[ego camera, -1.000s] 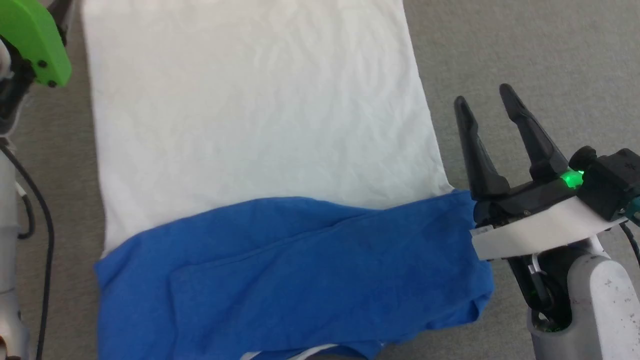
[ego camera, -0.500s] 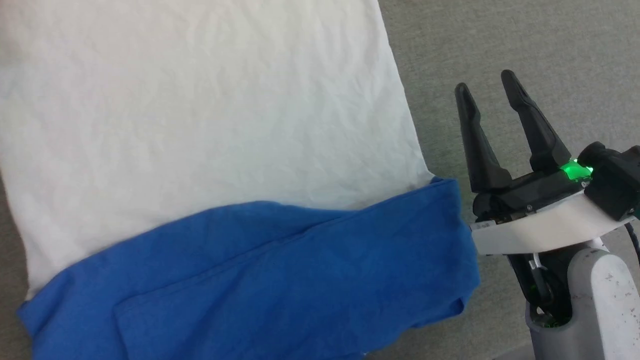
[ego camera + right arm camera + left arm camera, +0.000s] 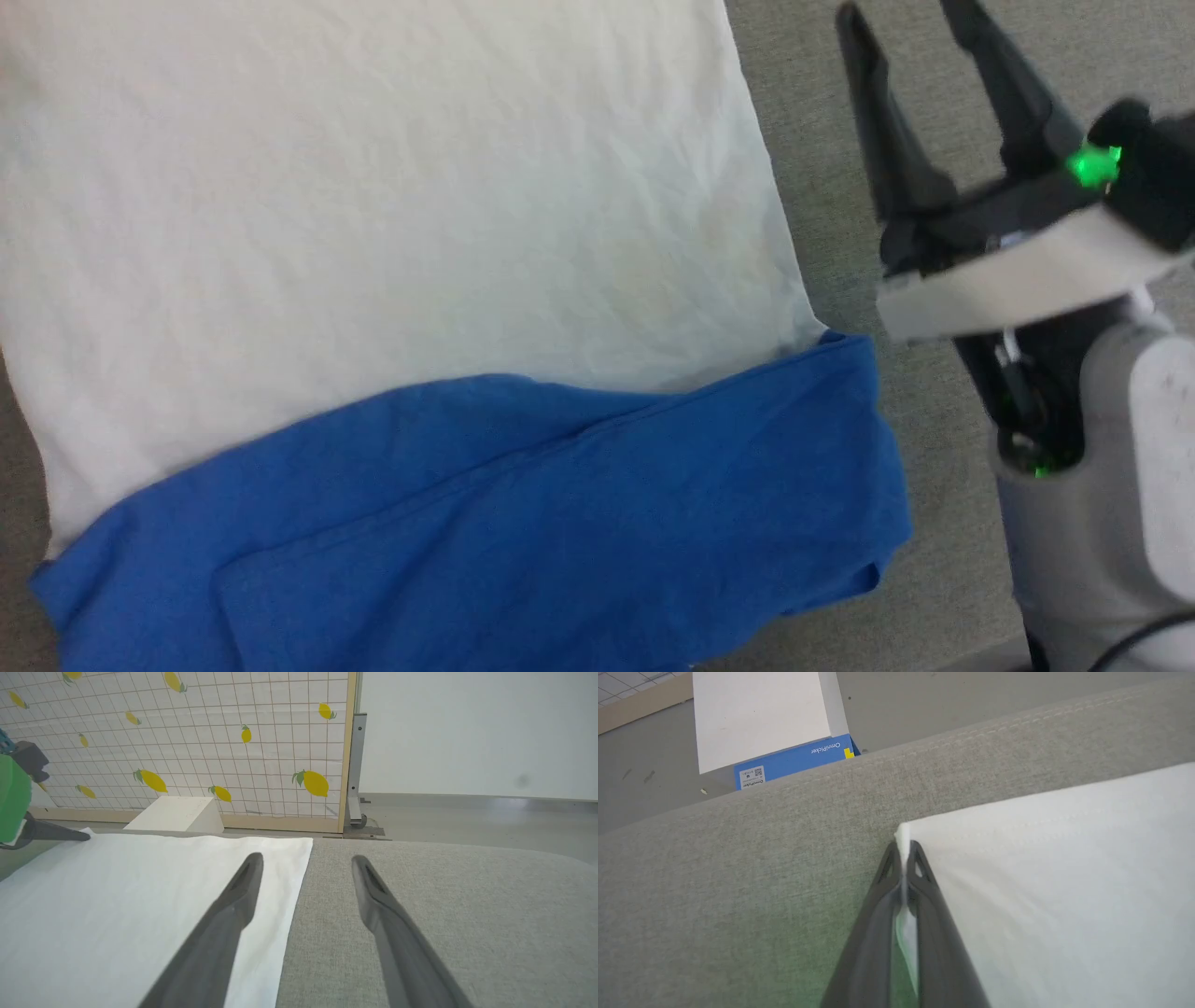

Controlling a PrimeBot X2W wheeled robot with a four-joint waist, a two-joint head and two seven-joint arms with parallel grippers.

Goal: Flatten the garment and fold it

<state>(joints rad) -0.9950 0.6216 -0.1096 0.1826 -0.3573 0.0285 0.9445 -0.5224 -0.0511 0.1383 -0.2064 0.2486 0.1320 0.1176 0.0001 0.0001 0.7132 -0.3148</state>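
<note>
Setting: staged robot-testing room, not a home.
Beyond right gripper (image 3: 307, 857): lemon-print grid backdrop panel (image 3: 187, 742), castored metal post (image 3: 357, 756), bare white wall (image 3: 476, 732). Beyond left gripper (image 3: 903, 844): OmniPicker carton (image 3: 761, 723) on grey floor (image 3: 649, 770).

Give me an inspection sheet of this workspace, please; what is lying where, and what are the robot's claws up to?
Surface: grey padded surface, bare beside the shirt.
Job's things: garment spread flat, white body away from the robot, blue sleeves folded across the near end.
Clutter: nothing seen.
End effectors: left end effector shut on the garment's white far corner; right end effector open, holding nothing, over the garment's right edge.
Cables: dark cable by the right forearm.
Surroundings: lemon-print screen, white and blue box on the floor beyond the surface.
</note>
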